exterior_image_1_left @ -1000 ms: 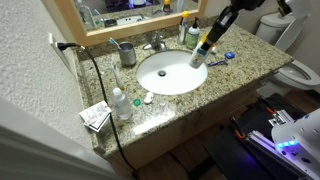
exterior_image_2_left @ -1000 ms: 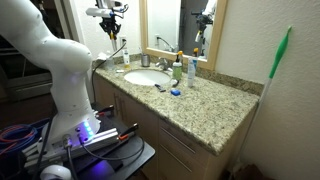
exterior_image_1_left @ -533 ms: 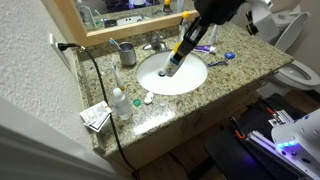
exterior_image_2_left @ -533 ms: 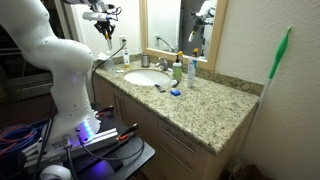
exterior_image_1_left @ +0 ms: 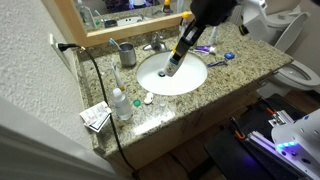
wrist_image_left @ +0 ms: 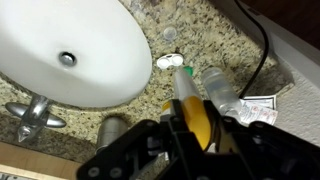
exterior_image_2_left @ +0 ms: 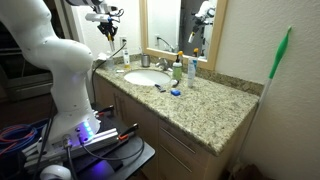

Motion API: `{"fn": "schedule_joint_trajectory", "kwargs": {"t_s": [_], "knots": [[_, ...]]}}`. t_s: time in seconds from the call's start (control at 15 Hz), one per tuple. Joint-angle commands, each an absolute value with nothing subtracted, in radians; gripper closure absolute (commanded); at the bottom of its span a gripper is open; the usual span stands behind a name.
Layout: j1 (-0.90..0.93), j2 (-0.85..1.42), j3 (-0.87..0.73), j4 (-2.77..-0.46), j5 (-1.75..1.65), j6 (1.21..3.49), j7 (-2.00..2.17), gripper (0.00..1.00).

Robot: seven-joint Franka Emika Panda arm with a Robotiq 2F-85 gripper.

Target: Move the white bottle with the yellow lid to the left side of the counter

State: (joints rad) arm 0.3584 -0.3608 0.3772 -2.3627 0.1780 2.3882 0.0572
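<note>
The white bottle with the yellow lid (exterior_image_1_left: 173,63) hangs tilted above the oval white sink (exterior_image_1_left: 196,78) of the granite counter (exterior_image_1_left: 242,66). My gripper (exterior_image_1_left: 184,43) is shut on its yellow lid end. In the wrist view the yellow lid sits between the jaws (wrist_image_left: 190,118) and the white body (wrist_image_left: 184,80) points down toward the counter beside the sink (wrist_image_left: 70,40). In an exterior view the gripper (exterior_image_2_left: 107,22) is high above the counter's far end (exterior_image_2_left: 215,110), and the bottle hangs small below it.
A clear bottle with a white cap (exterior_image_1_left: 119,103) and paper packets (exterior_image_1_left: 95,116) stand at the left end. A metal cup (exterior_image_1_left: 127,52) and the chrome faucet (exterior_image_1_left: 155,44) are behind the sink. A black cable (exterior_image_1_left: 96,85) runs down the left edge. Blue items (exterior_image_1_left: 226,57) lie on the right.
My gripper has carried the bottle leftward from the right side of the sink to above the basin. In the last half second it has barely moved.
</note>
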Motion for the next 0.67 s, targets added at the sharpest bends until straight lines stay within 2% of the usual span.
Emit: {"fn": "schedule_joint_trajectory", "kwargs": {"t_s": [0.0,0.13,0.2,0.6], "knots": [[0.359,-0.314,0.356,-2.338,0.17,2.4,0.059,0.74],[0.346,-0.235,0.344,-2.296,0.164,2.414,0.053,0.74],[0.343,-0.219,0.345,-2.289,0.154,2.398,0.057,0.94],[0.305,-0.041,0.366,-2.191,-0.091,2.458,0.251,0.94]]}}
